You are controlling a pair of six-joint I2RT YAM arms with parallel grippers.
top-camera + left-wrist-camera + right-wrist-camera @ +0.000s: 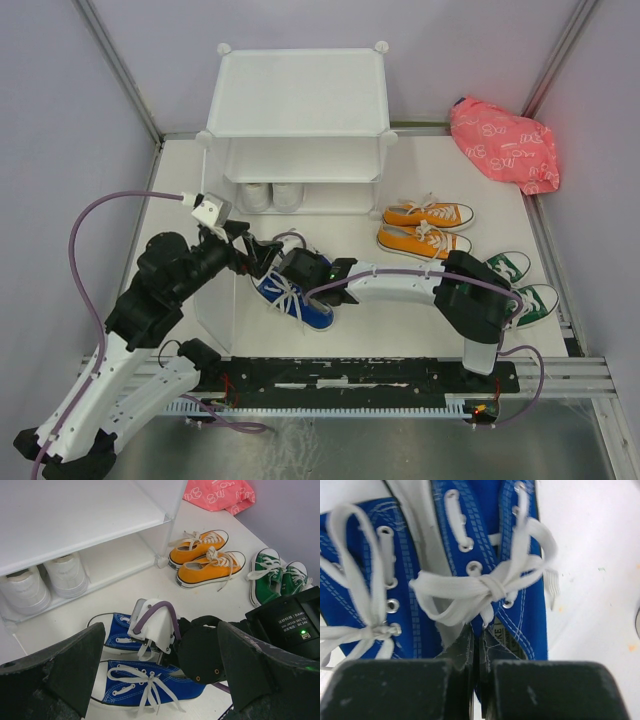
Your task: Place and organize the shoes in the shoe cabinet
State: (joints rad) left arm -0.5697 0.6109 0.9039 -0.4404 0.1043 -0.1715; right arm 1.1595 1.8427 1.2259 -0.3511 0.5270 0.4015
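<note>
The white shoe cabinet [300, 95] stands at the back, and also shows in the left wrist view [75, 510]. A white pair [270, 196] [65, 575] sits on its bottom level. The blue pair [295, 295] [135, 690] lies on the table in front. My right gripper [284, 272] [480, 640] is shut, its tips at the collar of one blue shoe. My left gripper [250, 255] [160, 680] is open and empty, hovering just left of and above the blue pair and the right wrist. The orange pair [425, 228] [205, 555] and the green pair [525, 285] [272, 575] lie to the right.
The cabinet's front panel [215, 300] hangs open at the left, right beside my left arm. A pink patterned bag [505, 145] [220, 492] lies at the back right. The right arm [400, 285] stretches across the table in front of the orange shoes.
</note>
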